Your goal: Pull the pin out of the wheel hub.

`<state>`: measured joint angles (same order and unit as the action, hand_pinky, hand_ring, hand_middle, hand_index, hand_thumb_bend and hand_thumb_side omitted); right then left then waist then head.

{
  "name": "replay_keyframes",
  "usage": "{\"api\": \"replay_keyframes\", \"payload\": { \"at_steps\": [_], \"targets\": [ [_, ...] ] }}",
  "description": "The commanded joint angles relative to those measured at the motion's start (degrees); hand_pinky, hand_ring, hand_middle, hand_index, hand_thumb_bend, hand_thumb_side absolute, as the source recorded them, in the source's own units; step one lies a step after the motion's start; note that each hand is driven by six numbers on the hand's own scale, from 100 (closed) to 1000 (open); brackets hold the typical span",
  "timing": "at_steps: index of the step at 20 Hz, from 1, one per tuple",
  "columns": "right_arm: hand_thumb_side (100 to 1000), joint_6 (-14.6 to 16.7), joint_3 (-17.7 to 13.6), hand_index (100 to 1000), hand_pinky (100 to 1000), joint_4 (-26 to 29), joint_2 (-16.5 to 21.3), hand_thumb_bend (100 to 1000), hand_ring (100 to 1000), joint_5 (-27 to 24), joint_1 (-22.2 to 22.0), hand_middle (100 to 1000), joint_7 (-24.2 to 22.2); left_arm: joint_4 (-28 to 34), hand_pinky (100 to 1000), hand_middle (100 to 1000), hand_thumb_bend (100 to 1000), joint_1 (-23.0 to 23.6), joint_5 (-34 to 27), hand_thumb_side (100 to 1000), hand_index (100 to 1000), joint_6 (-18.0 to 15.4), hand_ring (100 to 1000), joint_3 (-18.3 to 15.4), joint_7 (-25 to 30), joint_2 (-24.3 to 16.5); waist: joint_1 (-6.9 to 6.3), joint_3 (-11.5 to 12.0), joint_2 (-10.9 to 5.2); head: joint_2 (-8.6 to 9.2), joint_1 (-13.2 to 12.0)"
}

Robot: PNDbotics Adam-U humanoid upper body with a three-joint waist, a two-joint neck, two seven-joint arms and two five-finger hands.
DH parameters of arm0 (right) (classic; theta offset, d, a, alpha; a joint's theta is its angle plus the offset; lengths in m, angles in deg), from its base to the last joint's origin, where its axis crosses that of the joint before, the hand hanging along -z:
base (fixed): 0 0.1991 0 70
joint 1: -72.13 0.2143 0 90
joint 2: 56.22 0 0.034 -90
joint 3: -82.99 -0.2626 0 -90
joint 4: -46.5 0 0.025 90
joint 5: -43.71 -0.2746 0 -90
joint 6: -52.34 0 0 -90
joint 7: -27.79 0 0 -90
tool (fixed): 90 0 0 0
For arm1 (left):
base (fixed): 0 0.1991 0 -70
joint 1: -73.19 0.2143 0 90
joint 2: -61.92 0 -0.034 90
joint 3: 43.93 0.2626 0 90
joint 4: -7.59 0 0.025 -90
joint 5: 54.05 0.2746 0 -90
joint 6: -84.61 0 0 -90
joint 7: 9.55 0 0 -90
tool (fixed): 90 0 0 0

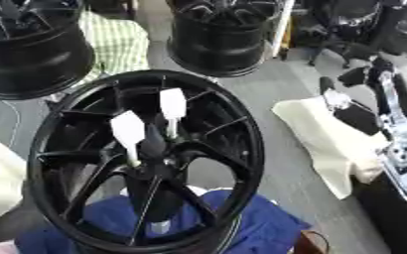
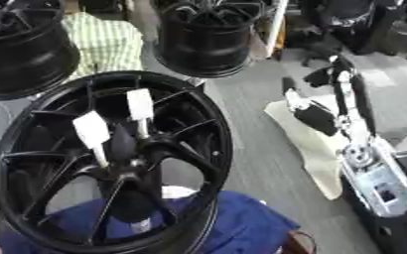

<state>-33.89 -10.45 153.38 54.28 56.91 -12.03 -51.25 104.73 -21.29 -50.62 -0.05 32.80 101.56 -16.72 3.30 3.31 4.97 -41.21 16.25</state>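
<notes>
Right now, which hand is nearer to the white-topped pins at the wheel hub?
Right. The right hand is over the cream cloth, to the right of the black wheel and apart from the pins. The left hand shows in no view.

Right arm [image 2: 363,149] enters from lower right, silver forearm reaching up-left. Right hand [image 2: 315,116] black, fingers pointing up, away from body; whether curled or straight unclear. Left arm, hand out of view.
</notes>
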Motion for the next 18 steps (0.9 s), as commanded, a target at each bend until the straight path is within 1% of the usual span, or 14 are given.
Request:
{"api": "replay_keyframes", "payload": {
  "at_steps": [1,3,5,8,11,15,16,17,18],
  "targets": [
    [295,-0.63,2.49,918,649,2.64,9.9,314,635,-1.63,3.46,814,-6.66,1.16,449,619,148,-0.33,0.27,527,774,-0.13,903,0.26,0.43,-1.35,0.08,0.22,-0.73,0.07,0.25],
    [298,-0.67,4.78,929,670,2.78,13.82,316,656,-2.71,7.0,831,-11.81,1.14,449,618,148,-0.33,0.28,527,774,-0.14,903,0.4,0.57,-1.47,0.23,0.51,-0.74,0.04,0.51],
    [302,-0.44,7.11,932,681,2.49,16.42,321,667,-4.06,10.95,838,-17.39,1.09,449,619,148,-0.31,0.32,527,774,-0.18,904,0.62,0.79,-1.59,0.35,0.76,-0.76,-0.06,0.83],
    [305,-0.12,10.31,934,694,1.35,17.82,323,683,-6.15,17.02,847,-25.2,1.03,449,618,148,-0.32,0.37,527,774,-0.28,904,0.82,1.02,-1.75,0.48,1.03,-0.77,-0.14,1.19],
    [309,0.26,13.31,936,701,-0.61,16.95,321,695,-7.68,22.37,859,-31.22,0.94,450,618,148,-0.33,0.39,527,774,-0.39,904,0.99,1.19,-1.9,0.54,1.3,-0.74,-0.16,1.49],
    [312,0.02,17.03,942,709,-5.65,13.68,322,709,-6.54,29.29,881,-36.98,0.75,450,619,149,-0.25,0.44,527,773,-0.48,904,1.24,1.47,-1.99,0.56,1.55,-0.78,-0.35,2.04],
    [322,0.15,17.87,943,712,-7.16,12.67,277,713,-5.96,30.88,884,-38.12,0.72,450,619,149,-0.23,0.45,527,774,-0.51,904,1.31,1.54,-2.01,0.57,1.58,-0.81,-0.42,2.17],
    [312,0.33,18.63,945,716,-8.69,11.57,323,717,-5.22,32.45,889,-39.19,0.68,450,619,149,-0.22,0.46,527,774,-0.54,904,1.39,1.62,-2.02,0.57,1.63,-0.85,-0.51,2.35],
    [312,0.59,19.27,946,716,-10.25,10.43,323,717,-4.35,33.89,890,-40.16,0.66,450,619,149,-0.19,0.47,527,774,-0.57,904,1.44,1.68,-2.03,0.57,1.62,-0.9,-0.59,2.46]
  ]
}}
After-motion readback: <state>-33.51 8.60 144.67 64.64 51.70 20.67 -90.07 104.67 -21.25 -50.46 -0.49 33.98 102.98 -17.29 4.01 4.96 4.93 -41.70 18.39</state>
